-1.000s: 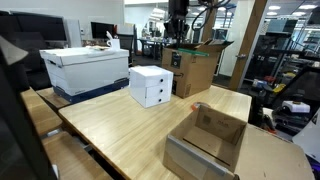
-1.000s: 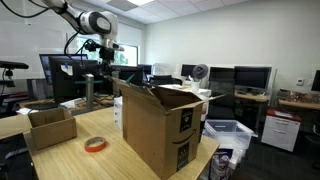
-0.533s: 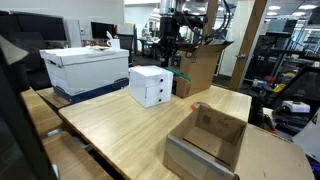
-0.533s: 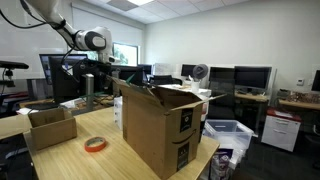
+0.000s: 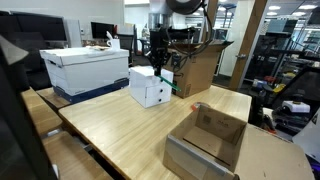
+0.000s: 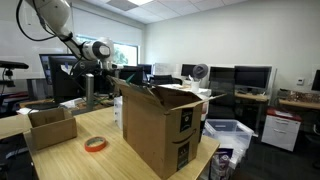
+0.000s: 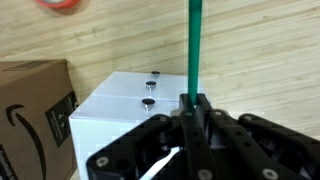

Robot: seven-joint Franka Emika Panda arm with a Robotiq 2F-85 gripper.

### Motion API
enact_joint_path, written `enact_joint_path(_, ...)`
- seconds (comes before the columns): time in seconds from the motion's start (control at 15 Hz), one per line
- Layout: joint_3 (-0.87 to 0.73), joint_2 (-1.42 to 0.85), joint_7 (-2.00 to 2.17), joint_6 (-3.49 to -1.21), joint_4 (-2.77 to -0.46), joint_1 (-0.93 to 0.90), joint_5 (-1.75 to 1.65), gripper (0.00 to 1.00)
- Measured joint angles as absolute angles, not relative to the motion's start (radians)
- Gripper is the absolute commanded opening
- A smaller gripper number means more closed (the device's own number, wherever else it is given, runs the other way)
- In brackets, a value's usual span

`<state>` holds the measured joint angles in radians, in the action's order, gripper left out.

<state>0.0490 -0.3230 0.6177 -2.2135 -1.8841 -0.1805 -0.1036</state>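
My gripper [image 7: 193, 103] is shut on a thin green rod [image 7: 192, 45], which runs straight out from between the jaws. Just beyond the fingers stands a white three-drawer box [image 7: 125, 108] with three small dark knobs [image 7: 151, 83]. In an exterior view the gripper [image 5: 157, 58] hangs just above that white drawer box [image 5: 150, 88] on the wooden table [image 5: 120, 130]. The arm [image 6: 96, 50] also shows at the far left of an exterior view, where its fingers are too small to make out.
A brown printed cardboard box [image 7: 33, 100] stands beside the drawers, and a red tape roll [image 7: 62, 4] lies on the wood. An open cardboard box [image 5: 206, 140] sits at the table's near edge. A white lidded carton [image 5: 84, 64] stands at the back. A tall cardboard box [image 6: 160, 125] fills the foreground.
The arm has swung left and come down, from over the brown box at the back to just above the white drawer box. The jaws have stayed shut on the green rod.
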Motion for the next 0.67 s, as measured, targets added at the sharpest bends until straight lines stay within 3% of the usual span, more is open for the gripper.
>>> enact_joint_path(0.67,-0.010,-0.477,0.719,-2.169,-1.674,-0.239,-0.133,0.06)
